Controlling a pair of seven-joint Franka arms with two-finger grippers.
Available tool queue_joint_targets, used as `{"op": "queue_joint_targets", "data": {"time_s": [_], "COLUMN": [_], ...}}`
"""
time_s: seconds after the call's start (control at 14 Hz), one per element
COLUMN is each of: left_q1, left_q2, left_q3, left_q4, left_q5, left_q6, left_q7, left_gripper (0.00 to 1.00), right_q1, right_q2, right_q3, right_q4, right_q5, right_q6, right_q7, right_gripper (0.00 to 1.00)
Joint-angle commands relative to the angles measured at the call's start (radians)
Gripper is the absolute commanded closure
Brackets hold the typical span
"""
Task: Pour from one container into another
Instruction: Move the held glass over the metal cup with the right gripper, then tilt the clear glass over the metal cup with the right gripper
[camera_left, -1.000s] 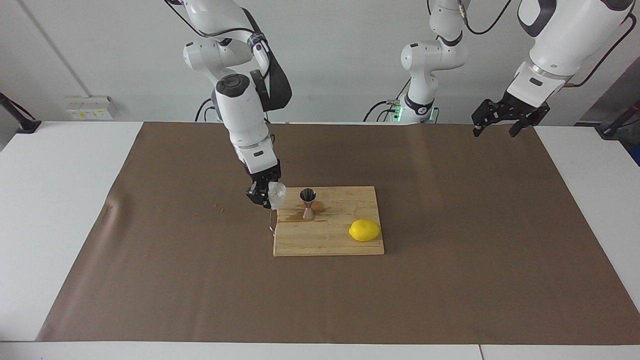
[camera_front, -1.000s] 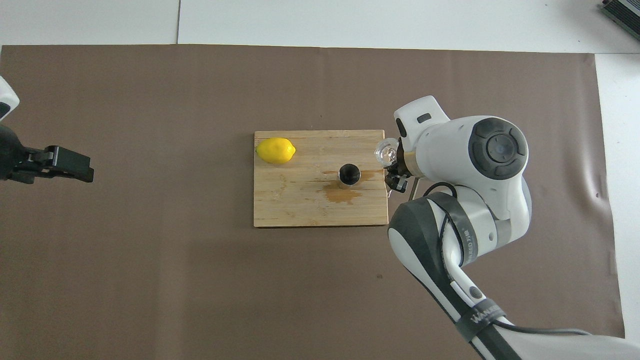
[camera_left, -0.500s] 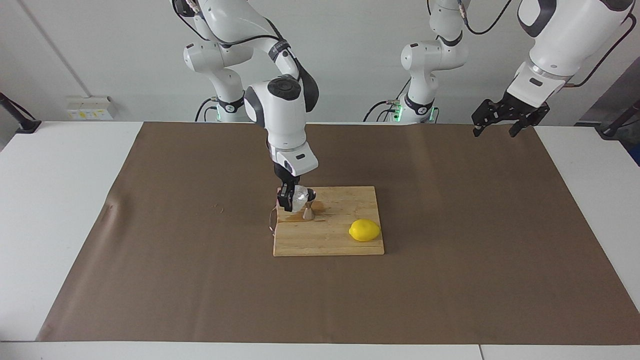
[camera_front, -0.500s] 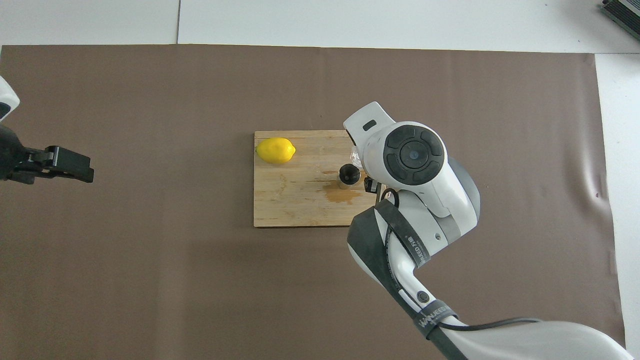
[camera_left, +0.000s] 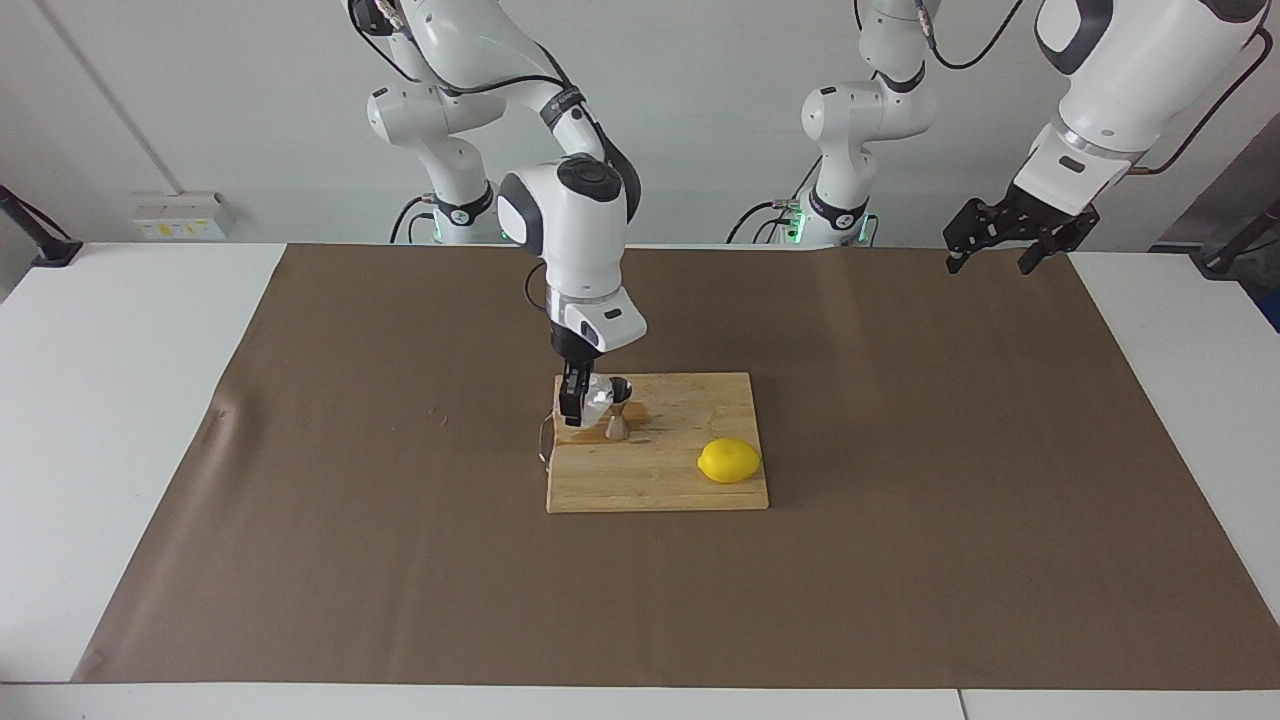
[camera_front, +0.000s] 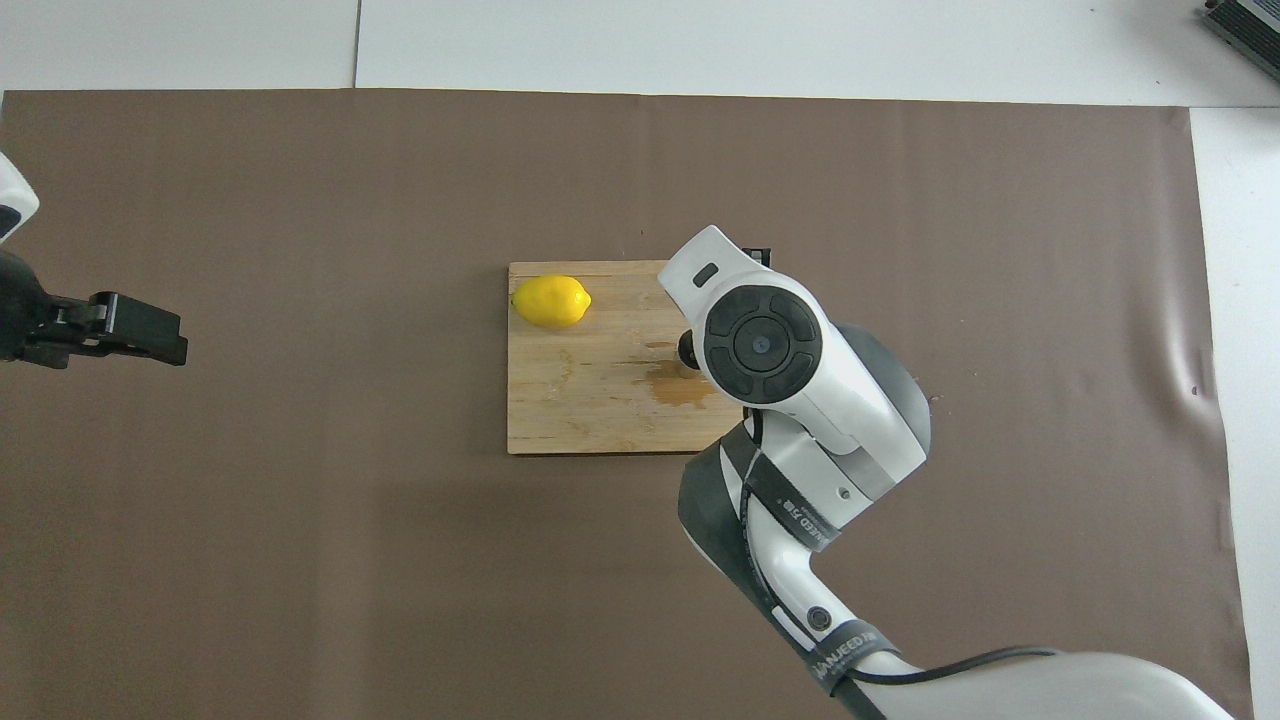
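in the facing view, the right gripper (camera_left: 585, 400) is seen clenched on the glass cup (camera_left: 600, 398), which is held tilted, just off the board, right beside the top of the steel jigger (camera_left: 617, 412); whether cup and jigger touch cannot be told. the jigger stands upright on the wooden cutting board (camera_left: 660, 480), at the board's corner nearer to the robots and toward the right arm's end of the table, with a dark wet stain (camera_left: 585, 435) spread around its foot. a lemon (camera_left: 729, 461) lies on the same board, farther from the robots than the jigger and toward the left arm's end. the board rests on a brown mat (camera_left: 900, 500). the left gripper (camera_left: 1000, 255) is held up in the air over the mat's corner, fingers spread apart, grasping nothing.

in the overhead view, the cup and right gripper are hidden under the right arm's wrist. only an edge of the jigger (camera_front: 687, 347) shows. the stain (camera_front: 680, 385), lemon (camera_front: 550, 301) and board (camera_front: 590, 400) are plainly seen. the left gripper (camera_front: 150, 335) waits, released, over the mat (camera_front: 300, 550).
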Motion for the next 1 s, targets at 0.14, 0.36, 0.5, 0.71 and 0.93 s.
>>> {"op": "queue_joint_targets", "data": {"time_s": [0.14, 0.36, 0.5, 0.71, 0.93], "left_q1": [0.001, 0.001, 0.001, 0.001, 0.001], "left_q2": [-0.031, -0.031, -0.031, -0.031, -0.031], "left_q3": [0.005, 0.005, 0.003, 0.005, 0.003], "left_q4": [-0.031, -0.031, -0.031, -0.031, -0.031], "left_q5": [-0.009, -0.009, -0.009, -0.009, -0.009], "left_q6": [-0.003, -0.003, -0.003, -0.003, -0.004], "left_q7": [-0.008, -0.008, -0.008, -0.008, -0.008], "left_gripper": [0.0, 0.0, 0.0, 0.0, 0.0], "right_q1": [0.026, 0.037, 0.039, 0.043, 0.06], "right_q2": [-0.009, -0.009, -0.011, -0.021, -0.034], "right_q3": [0.0, 0.0, 0.0, 0.008, 0.008], "right_q4": [0.015, 0.015, 0.015, -0.005, -0.025], "right_q5": [-0.133, -0.169, -0.189, -0.236, -0.302], "right_q6": [-0.037, -0.029, -0.029, -0.029, -0.034], "right_q7": [-0.087, -0.102, -0.102, -0.101, -0.099], "right_gripper": [0.96, 0.96, 0.95, 0.96, 0.96]}}
